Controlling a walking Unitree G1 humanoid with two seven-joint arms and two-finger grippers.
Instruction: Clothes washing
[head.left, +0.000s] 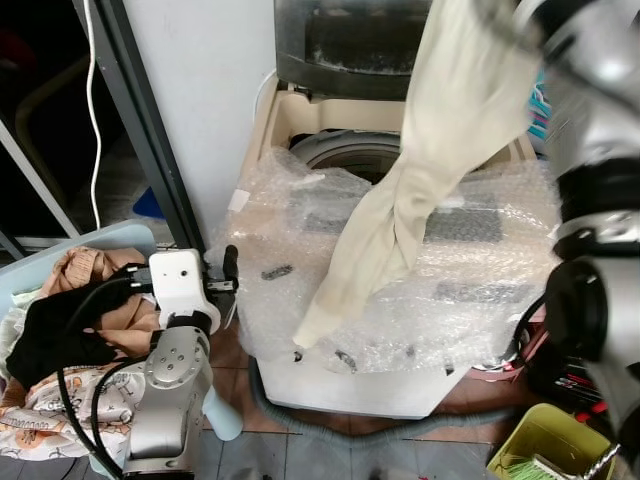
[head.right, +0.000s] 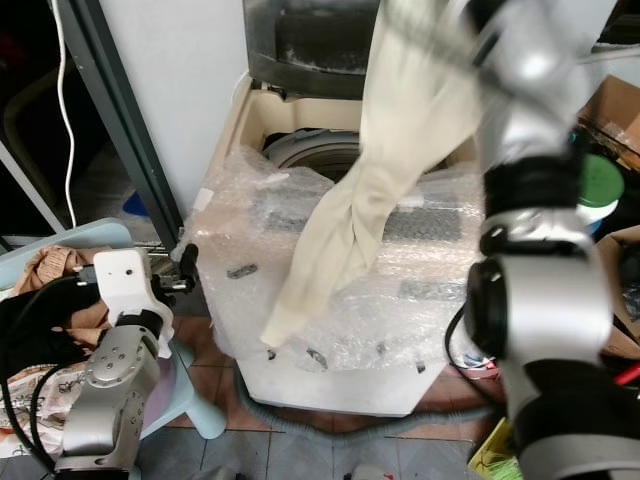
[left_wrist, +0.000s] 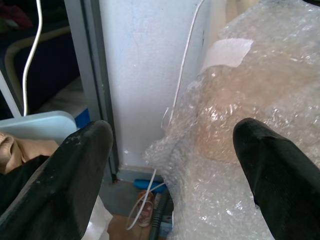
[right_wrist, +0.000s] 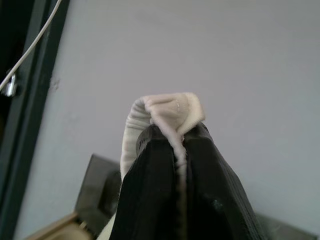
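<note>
Right wrist view: right gripper (right_wrist: 179, 150) has its fingers (right_wrist: 150, 190) pinched on a fold of the cream garment (right_wrist: 165, 112), cloth sticking out past the tips, pale wall behind. Head views: garment (head.left: 420, 170) hangs from the raised right arm, draping down over the washing machine (head.left: 330, 110) and its bubble wrap (head.left: 400, 270), lower end near the front edge. Left gripper (left_wrist: 170, 165) has fingers (left_wrist: 70, 175) spread apart, holding nothing, bubble wrap just ahead of the tips. Clothes pile (head.left: 60, 330) in a pale blue basket (head.left: 110, 238) sits to the left of the left gripper.
</note>
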